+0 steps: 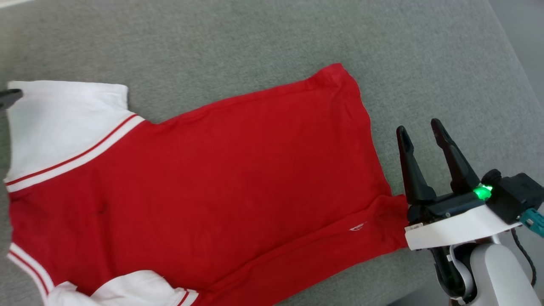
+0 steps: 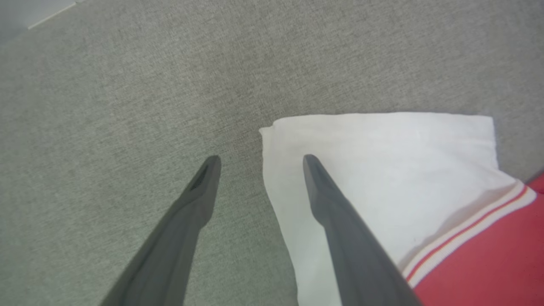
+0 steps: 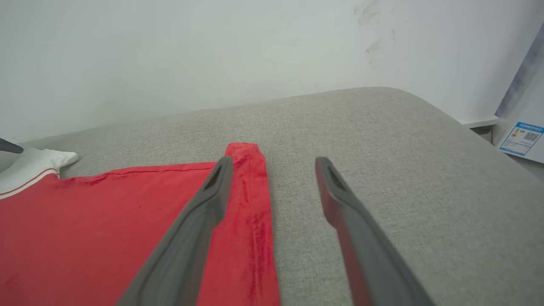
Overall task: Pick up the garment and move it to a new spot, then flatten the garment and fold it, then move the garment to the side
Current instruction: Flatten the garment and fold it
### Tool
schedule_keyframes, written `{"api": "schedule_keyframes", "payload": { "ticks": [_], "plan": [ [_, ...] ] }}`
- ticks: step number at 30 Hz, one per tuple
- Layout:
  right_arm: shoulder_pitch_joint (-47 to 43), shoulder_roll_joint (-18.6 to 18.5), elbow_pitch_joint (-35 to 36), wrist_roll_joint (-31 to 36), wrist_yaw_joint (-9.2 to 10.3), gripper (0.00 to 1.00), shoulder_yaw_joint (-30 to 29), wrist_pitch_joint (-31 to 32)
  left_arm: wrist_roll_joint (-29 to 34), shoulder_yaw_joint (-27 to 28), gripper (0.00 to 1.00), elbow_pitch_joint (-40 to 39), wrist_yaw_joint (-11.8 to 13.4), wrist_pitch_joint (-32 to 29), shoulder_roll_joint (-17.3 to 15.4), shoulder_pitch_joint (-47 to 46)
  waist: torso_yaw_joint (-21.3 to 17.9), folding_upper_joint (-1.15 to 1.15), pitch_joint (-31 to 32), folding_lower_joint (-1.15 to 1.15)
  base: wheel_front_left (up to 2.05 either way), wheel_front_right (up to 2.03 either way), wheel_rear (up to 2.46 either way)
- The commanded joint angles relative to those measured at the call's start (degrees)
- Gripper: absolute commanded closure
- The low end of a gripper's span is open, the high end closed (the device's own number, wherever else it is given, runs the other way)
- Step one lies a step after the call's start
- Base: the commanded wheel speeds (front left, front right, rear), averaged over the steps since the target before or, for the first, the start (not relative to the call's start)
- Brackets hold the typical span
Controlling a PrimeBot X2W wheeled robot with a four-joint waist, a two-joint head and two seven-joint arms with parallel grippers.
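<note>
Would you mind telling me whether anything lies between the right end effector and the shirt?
Nothing visible does. The open right end effector is right at the hem of the shirt, with bare grey surface beside it.

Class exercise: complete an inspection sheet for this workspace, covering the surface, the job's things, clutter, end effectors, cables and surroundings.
Surface: grey fabric surface, woven, with a rounded corner.
Job's things: garment, red with white sleeves, spread out unfolded; near sleeve rumpled.
Clutter: nothing seen.
End effectors: left end effector open, straddling the far sleeve edge; right end effector open, at the hem.
Cables: dark cable beside the right wrist.
Surroundings: pale wall, scuffed; printed label at right.
</note>
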State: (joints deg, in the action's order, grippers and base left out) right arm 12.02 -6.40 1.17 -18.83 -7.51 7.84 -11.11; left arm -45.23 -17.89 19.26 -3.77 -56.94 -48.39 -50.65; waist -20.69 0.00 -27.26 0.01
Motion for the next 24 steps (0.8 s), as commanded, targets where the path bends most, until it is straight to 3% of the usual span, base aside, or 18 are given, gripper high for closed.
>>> {"api": "schedule_keyframes", "payload": {
  "ticks": [1,11,12,13,14,15,24],
  "plan": [
    [1.1,0.5,-0.4,-0.3,0.04,0.0,0.4,-0.6,-0.3,-0.1,0.0,0.5,0.4,-1.2,-0.6,-0.8,-1.8,0.0,-1.9,-0.01,0.0,0.0,0.0],
    [1.4,1.1,-2.4,-0.4,0.04,0.0,1.0,-2.0,-1.8,-1.9,0.0,2.6,-0.1,-6.4,-1.3,1.1,-3.1,0.0,-3.5,-0.01,0.0,0.0,0.0],
    [1.5,1.1,-2.5,-0.4,0.04,0.0,0.9,-2.1,-2.2,-2.1,0.13,2.7,-0.2,-7.0,-1.2,1.5,-3.0,0.0,-3.5,-0.01,0.0,0.0,0.0],
    [1.5,1.2,-2.6,-0.3,0.04,0.0,0.8,-2.1,-2.3,-2.3,0.54,2.6,-0.2,-7.4,-1.1,1.7,-2.9,0.0,-3.5,-0.01,0.0,0.0,0.0],
    [1.5,1.2,-2.7,-0.2,0.04,0.0,0.8,-2.2,-2.6,-2.3,0.87,2.4,-0.3,-7.3,-0.9,1.8,-2.9,0.0,-3.5,-0.01,0.0,0.0,0.0],
    [1.5,1.2,-2.8,-0.1,0.04,0.0,0.7,-2.2,-2.7,-2.2,1.0,2.3,-0.3,-6.9,-0.7,1.8,-2.7,0.0,-3.4,-0.01,0.0,0.0,0.0],
    [1.7,-0.4,-2.8,0.8,0.04,0.0,-0.2,0.0,-1.8,-1.1,1.0,2.1,-1.8,2.8,1.9,-0.1,0.2,0.0,0.2,-0.01,0.0,0.0,0.0]
  ]
}}
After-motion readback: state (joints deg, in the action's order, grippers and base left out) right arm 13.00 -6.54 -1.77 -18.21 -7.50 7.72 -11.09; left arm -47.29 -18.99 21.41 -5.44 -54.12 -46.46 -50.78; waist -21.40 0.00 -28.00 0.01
